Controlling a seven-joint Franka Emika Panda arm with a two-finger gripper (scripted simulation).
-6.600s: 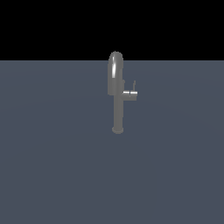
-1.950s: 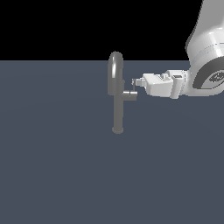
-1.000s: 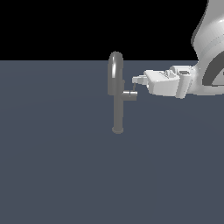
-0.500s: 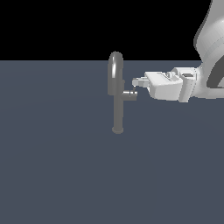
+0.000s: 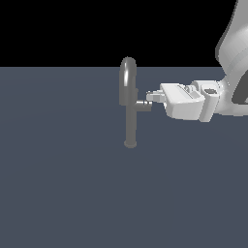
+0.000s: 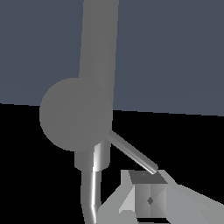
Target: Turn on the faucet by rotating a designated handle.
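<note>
Floor [image 5: 58,193]: a flat slate-grey surface is filling the lower part of the exterior view, under a black background.
Faucet [image 5: 130,104]: a dull-grey tap is standing upright a little to the exterior view's right of centre, its small round base resting on the floor and its arched spout curving over at the top of the slim stem.
Faucet, wrist view [image 6: 98,57]: the stem is running as a broad grey bar into a round grey boss, seen close up.
Handle [image 5: 144,105]: a short grey stub is projecting sideways from the stem toward the exterior view's right, about level with the lower end of the spout's arch.
Handle, wrist view [image 6: 131,152]: a thin lever rod is slanting away from the boss, its tip lying right at a finger's pad.
Gripper [image 5: 154,96]: the white hand is reaching in horizontally from the exterior view's right, its fingertips sitting just beside the stub's outer end.
Finger [image 6: 148,197]: one pale blocky finger is showing at the rod's tip.
Gripper opening: whether the fingers are parted or closed, and whether they are clasping the rod, cannot be told from either view.
Arm [image 5: 232,63]: white links are descending from the upper corner at the exterior view's right.
</note>
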